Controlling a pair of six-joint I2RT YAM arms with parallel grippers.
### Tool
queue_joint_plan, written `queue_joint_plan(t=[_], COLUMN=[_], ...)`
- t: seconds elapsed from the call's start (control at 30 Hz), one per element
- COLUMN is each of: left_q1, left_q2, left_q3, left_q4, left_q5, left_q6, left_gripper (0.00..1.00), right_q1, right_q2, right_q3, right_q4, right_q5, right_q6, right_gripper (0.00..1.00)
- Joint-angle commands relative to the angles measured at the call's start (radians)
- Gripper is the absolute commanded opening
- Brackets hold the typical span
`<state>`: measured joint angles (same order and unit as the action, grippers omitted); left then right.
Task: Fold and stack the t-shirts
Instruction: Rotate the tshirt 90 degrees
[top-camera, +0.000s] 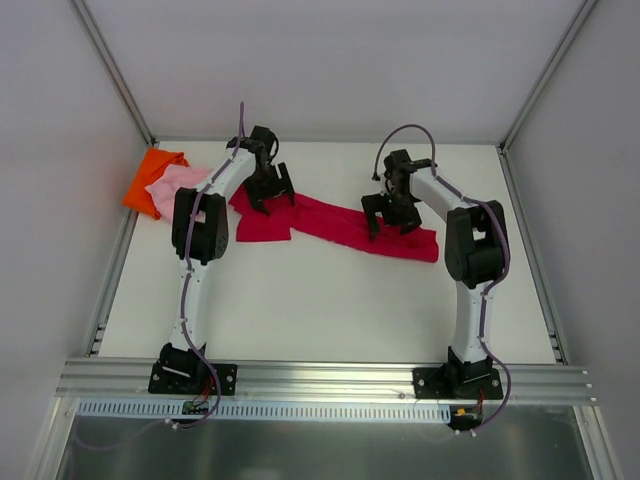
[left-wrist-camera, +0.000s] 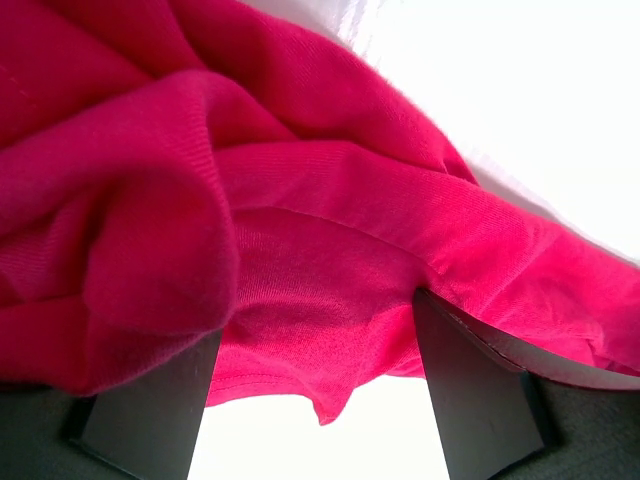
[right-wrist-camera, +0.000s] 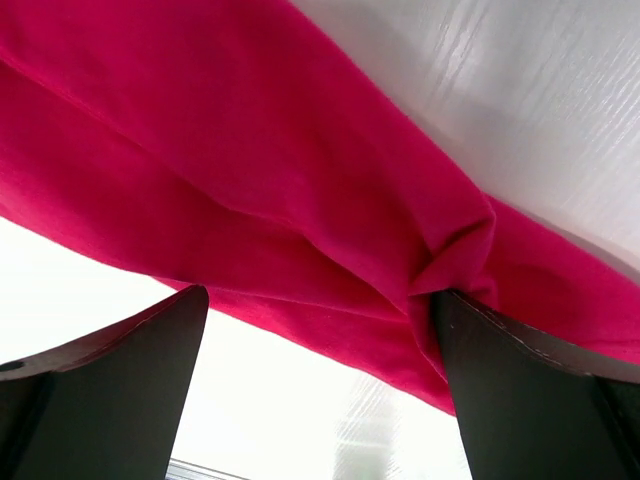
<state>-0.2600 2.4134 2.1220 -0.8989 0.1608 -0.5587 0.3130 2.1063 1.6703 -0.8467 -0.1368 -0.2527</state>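
Fingers (left-wrist-camera: 150, 410) of the left gripper (left-wrist-camera: 318, 330) fill the bottom of the left wrist view, spread wide. Crimson shirt (left-wrist-camera: 300, 200) is bunched in thick folds over and between them, not clamped. The right wrist view is similar: fingers (right-wrist-camera: 130, 360) spread wide, right gripper (right-wrist-camera: 320, 295) straddling a flatter band of the same shirt (right-wrist-camera: 250, 150). One small pucker sits at the tip of the finger on the right of that view. Neither gripper holds anything as far as I can see.

From the top, the crimson shirt (top-camera: 340, 225) lies as a long, rumpled strip across the far half of the worktop (top-camera: 330, 300). Its long axis runs roughly left to right, slanting nearer toward the right end. Left gripper (top-camera: 270, 190) is over the wider left end and right gripper (top-camera: 385, 215) is over the right part, one arm per end. My read: the next grasp takes cloth directly under each set of fingers, closing across the strip.

Pink shirt (top-camera: 178, 185) is a small bundle at the far-left corner, overlapping the orange shirt (top-camera: 150, 175) beside it. Both are just left of the crimson one, and the left arm is clearly nearer to them.

Worktop is plain white and smooth. Pale walls (top-camera: 330, 60) enclose it at the back and both sides, and an aluminium rail (top-camera: 330, 378) carries the arm bases at the near edge.
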Motion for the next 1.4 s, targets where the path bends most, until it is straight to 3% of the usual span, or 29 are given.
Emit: queue_joint_plan(t=[0.0,0.2,0.37,0.57,0.67,0.83,0.97,1.37], left_q1=[-0.004,0.001,0.007,0.028,0.031,0.034,0.045,0.077], left_q2=[0.038,0.046,0.041,0.039,0.041,0.021,0.003,0.027], left_q3=[0.027,0.052,0.050,0.046,0.046,0.015,0.010,0.013], left_q4=[0.049,0.077,0.057,0.057,0.057,0.054,0.054,0.067], left_q5=[0.056,0.077,0.063,0.071,0.078,0.056,0.052,0.081], left_q6=[-0.026,-0.046,-0.038,-0.046,-0.044,-0.040,-0.058,-0.132], left_gripper=[0.77,0.78,0.78,0.78,0.78,0.78,0.78,0.79], right_q1=[-0.006,0.017,0.026,0.024,0.018,-0.012,-0.012,0.015], right_q2=[-0.074,-0.094,-0.083,-0.014,-0.012,0.091,0.127,0.018], right_q3=[-0.021,-0.063,-0.005,0.252,0.266,0.266,0.189,-0.036], right_q4=[-0.032,-0.029,-0.040,-0.129,-0.101,-0.094,-0.075,0.003], right_q5=[-0.037,-0.046,0.113,0.262,0.431,0.509,0.543,0.488], right_q6=[-0.017,-0.013,-0.029,-0.036,-0.028,-0.011,0.020,0.012], right_gripper=[1.00,1.00,1.00,1.00,0.97,0.97,0.97,0.97])
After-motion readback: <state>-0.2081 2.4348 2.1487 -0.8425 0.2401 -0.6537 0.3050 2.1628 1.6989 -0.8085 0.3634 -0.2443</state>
